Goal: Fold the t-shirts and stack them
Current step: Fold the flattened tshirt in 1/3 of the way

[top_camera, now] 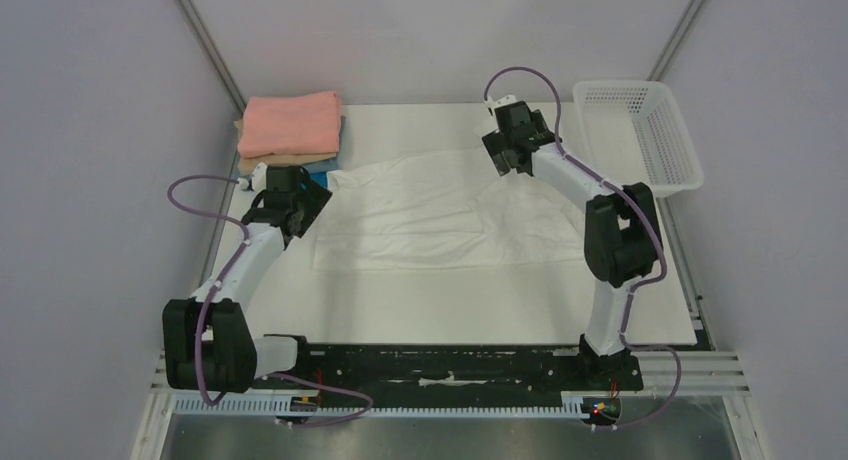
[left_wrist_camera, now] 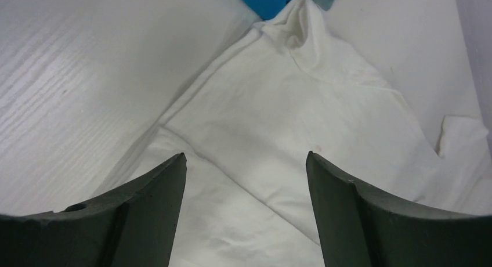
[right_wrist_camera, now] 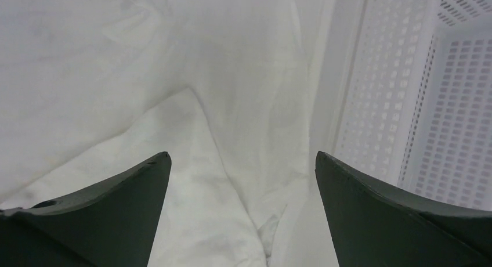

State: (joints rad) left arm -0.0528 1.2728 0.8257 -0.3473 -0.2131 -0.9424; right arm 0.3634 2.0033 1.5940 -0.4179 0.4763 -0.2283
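Observation:
A plain white t-shirt (top_camera: 430, 212) lies spread and partly folded across the middle of the table. A stack of folded t-shirts (top_camera: 291, 128), salmon pink on top with tan and blue below, sits at the back left. My left gripper (left_wrist_camera: 246, 157) hovers open over the shirt's left end (left_wrist_camera: 272, 116), nothing between its fingers; the bright blue shirt's corner (left_wrist_camera: 267, 0) shows just beyond. Over the shirt's right end (right_wrist_camera: 220, 122) my right gripper (right_wrist_camera: 242, 155) stands open and empty, next to the basket.
A white mesh basket (top_camera: 640, 130) stands at the back right, its wall (right_wrist_camera: 406, 104) close to my right fingers. Grey walls enclose the table on three sides. The arm bases sit on a black rail (top_camera: 450, 365) at the near edge.

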